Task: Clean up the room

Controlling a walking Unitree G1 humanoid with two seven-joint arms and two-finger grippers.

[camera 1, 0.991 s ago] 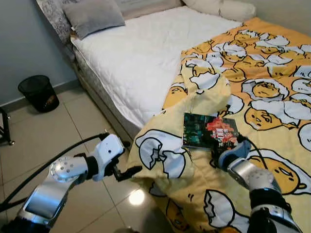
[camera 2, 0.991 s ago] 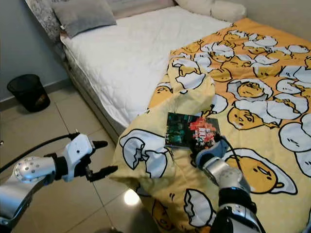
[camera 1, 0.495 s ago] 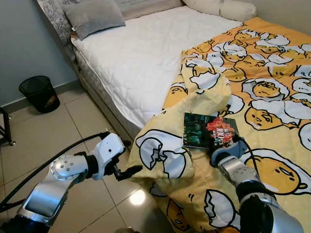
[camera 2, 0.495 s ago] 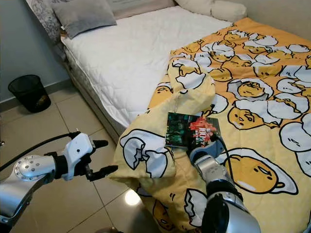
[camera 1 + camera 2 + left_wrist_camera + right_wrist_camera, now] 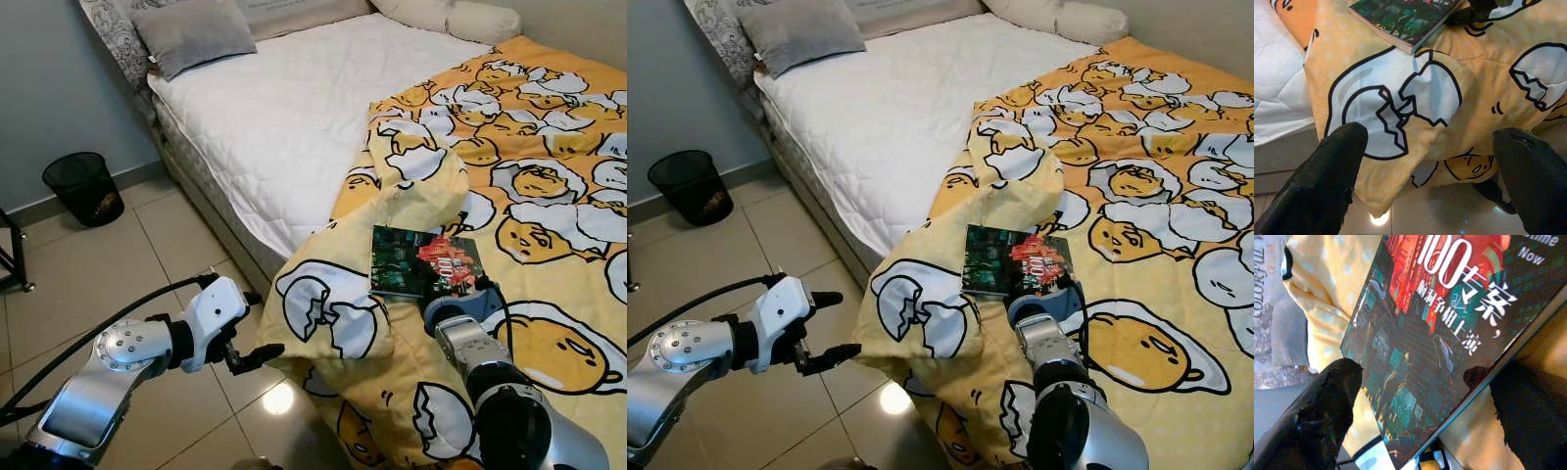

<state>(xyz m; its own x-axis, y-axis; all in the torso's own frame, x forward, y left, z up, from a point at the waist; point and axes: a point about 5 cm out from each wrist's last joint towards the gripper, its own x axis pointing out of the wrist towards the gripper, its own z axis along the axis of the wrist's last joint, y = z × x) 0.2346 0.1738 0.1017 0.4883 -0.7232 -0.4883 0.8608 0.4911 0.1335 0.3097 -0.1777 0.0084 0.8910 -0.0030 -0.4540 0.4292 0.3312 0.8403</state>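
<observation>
A book [image 5: 423, 262] with a dark green and red cover lies flat on the yellow egg-print blanket [image 5: 549, 196], near the bed's foot corner. My right gripper [image 5: 458, 292] is at the book's near edge. In the right wrist view its fingers [image 5: 1317, 416] stand open, one on each side of the book [image 5: 1440, 333]. My left gripper [image 5: 250, 328] hovers open above the floor, just left of the blanket's hanging corner [image 5: 1400, 112]. Its fingertips [image 5: 1322, 186] are spread apart and hold nothing.
The bare white mattress [image 5: 284, 108] carries a grey pillow [image 5: 191, 31] and a cream pillow [image 5: 460, 15] at its head. A black mesh wastebasket [image 5: 82, 186] stands by the wall on the tiled floor [image 5: 147, 255]. A black stand leg [image 5: 10, 255] shows at the far left.
My right arm has swung left and pushed its gripper up to the book's near edge. The left gripper has barely moved; the blanket and book have not moved.
</observation>
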